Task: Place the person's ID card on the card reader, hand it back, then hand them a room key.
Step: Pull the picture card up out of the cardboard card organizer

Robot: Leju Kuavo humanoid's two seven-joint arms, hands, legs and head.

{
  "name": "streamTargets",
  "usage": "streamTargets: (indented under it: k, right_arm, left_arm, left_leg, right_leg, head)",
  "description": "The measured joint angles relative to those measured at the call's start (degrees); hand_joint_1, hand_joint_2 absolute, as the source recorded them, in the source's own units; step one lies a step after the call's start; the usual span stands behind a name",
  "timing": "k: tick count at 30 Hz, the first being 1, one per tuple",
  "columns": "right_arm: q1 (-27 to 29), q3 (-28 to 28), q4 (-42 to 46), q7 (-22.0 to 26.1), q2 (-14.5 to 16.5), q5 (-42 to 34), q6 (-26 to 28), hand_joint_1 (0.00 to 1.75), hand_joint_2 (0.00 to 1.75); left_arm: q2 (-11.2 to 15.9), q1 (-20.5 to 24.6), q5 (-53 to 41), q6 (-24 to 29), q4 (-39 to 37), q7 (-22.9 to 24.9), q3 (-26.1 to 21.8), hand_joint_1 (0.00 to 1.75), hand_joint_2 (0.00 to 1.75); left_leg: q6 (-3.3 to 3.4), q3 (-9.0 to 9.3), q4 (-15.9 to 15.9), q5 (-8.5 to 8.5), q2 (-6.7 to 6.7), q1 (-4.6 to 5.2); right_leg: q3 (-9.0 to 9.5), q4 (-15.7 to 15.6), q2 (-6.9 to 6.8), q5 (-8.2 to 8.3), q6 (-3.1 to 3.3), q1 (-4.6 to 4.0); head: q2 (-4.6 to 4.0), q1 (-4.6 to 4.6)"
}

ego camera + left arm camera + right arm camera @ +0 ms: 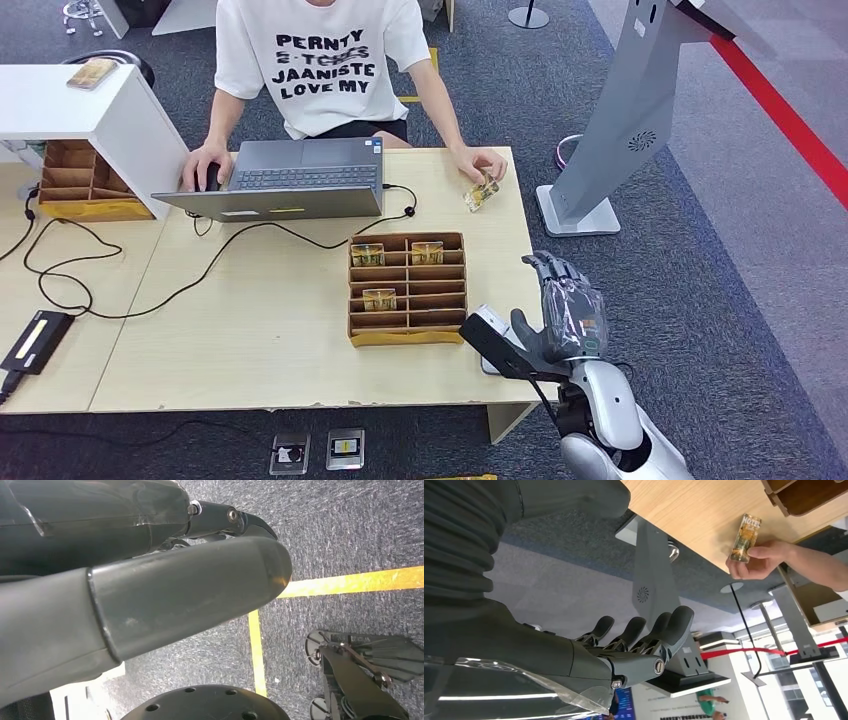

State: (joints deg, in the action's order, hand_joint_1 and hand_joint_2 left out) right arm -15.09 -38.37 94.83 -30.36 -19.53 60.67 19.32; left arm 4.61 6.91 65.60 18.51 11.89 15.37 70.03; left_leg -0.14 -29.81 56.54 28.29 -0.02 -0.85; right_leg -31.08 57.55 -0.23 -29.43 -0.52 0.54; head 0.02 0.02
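1. Fingers of the right hand [565, 310] stand spread and upright past the bench's [260, 330] right edge, holding nothing.
2. Card [482, 192], gold and printed, sits pinched in the person's hand [478, 163] at the bench's far right corner, well apart from those fingers.
3. Black wrist camera sits above the near right corner, just beside the right hand's thumb.
4. Wooden compartment tray [407, 290] holds three more gold cards.
5. Left hand [150, 595] hangs over carpet; whether its fingers are apart or curled, I cannot tell.
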Motion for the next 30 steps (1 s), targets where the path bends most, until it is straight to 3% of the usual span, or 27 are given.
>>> streamTargets:
  k: [21,30]
  right_arm:
    - [1.17,-0.25,3.82,2.11,0.73,3.10,-4.13,0.45,1.75]
    - [1.03,-1.01,3.83,2.15,1.13,2.12,-4.56,0.52,1.75]
  left_arm:
    - [0.00,0.05,-0.79,-0.53,0.00,-0.14,0.02,0.00,0.00]
    - [0.00,0.07,-2.58,-1.41,0.00,-1.10,0.03,0.00,0.00]
  left_leg:
    - [0.00,-0.02,0.00,0.00,-0.01,0.00]
    - [0.00,-0.02,0.00,0.00,-0.01,0.00]
  right_leg:
    - [0.02,0.01,-0.01,0.00,0.00,0.00]
    - [0.01,0.01,-0.02,0.00,0.00,0.00]
  head:
    - [0.00,0.00]
    - [0.00,0.01]
